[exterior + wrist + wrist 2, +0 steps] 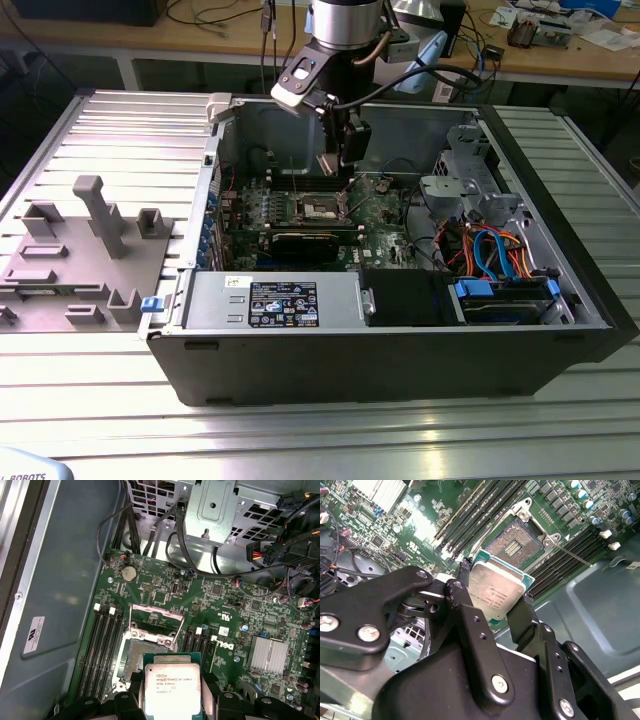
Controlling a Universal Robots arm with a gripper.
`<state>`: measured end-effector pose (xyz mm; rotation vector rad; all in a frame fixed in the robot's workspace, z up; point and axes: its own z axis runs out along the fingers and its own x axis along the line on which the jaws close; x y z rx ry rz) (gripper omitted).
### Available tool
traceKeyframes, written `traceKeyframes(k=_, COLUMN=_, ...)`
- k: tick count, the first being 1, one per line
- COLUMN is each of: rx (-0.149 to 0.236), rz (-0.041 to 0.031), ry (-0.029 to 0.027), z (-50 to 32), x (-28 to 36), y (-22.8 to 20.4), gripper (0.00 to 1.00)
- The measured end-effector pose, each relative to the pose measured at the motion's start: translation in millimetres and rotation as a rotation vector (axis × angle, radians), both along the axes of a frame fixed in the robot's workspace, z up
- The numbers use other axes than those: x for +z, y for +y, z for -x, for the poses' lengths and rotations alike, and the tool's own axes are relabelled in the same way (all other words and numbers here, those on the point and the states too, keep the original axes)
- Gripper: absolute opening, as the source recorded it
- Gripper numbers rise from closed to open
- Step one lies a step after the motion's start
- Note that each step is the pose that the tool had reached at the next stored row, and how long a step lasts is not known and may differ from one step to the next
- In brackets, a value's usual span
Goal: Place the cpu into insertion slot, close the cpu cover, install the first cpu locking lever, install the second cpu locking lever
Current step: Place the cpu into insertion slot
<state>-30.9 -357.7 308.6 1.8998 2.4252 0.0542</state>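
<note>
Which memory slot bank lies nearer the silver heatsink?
The bank between the empty socket and the heatsink; the other bank runs along the case wall.

Dark printed lines on the cpu (172, 690) face; a white printed sticker (34, 635) on the case wall (65, 570); a multi-line label (283, 303) on the power supply (210, 312).
</note>
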Motion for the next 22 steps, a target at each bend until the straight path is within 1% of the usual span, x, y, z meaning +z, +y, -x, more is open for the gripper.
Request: traceKeyframes(k=22, rx=-0.050, rz=0.0021, ry=0.0000, z=0.0, x=-1.0, y=0.0, gripper=0.54)
